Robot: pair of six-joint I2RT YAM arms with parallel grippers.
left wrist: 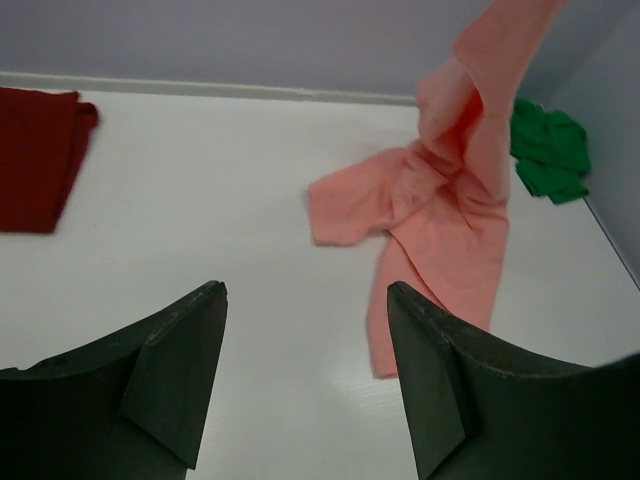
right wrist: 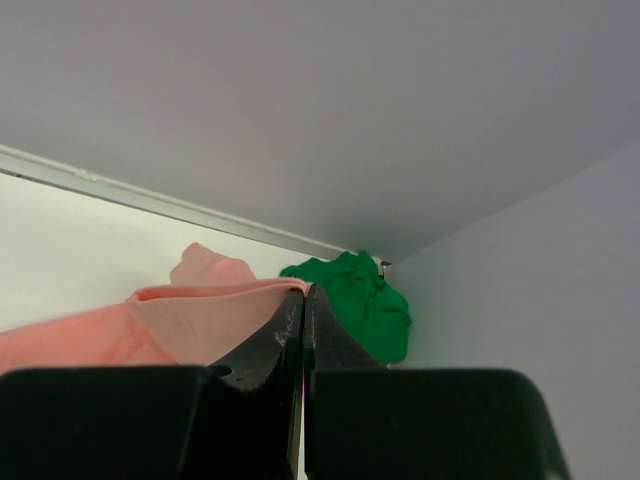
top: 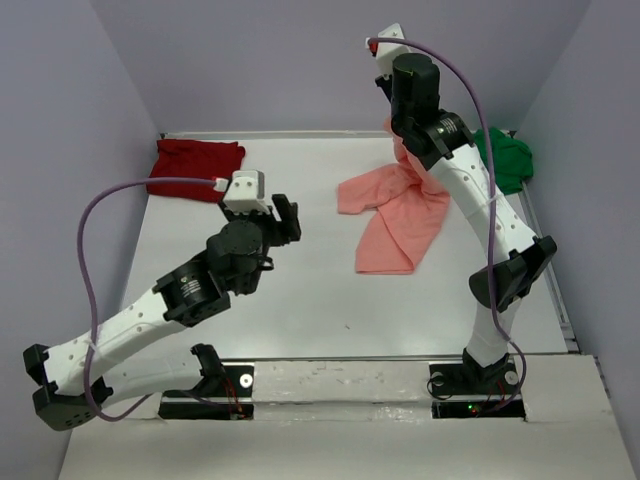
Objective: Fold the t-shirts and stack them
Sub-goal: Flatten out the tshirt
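Note:
My right gripper [right wrist: 305, 290] is shut on an edge of the salmon-pink t-shirt [top: 400, 215], held high near the back wall. The cloth hangs from it in a twisted strip, its lower part spread on the table [top: 320, 290]. In the left wrist view the pink shirt [left wrist: 440, 210] lies ahead and to the right. My left gripper [left wrist: 305, 290] is open with nothing between its fingers, over bare table left of the pink shirt. The dark red t-shirt [top: 195, 168] lies folded at the back left. The bright green t-shirt [top: 505, 160] is bunched in the back right corner.
Purple walls close the table on the left, back and right. A raised rail [top: 545, 240] runs along the right edge. The right arm's wrist [top: 415, 90] stands tall above the pink shirt and hides its gripped end from above.

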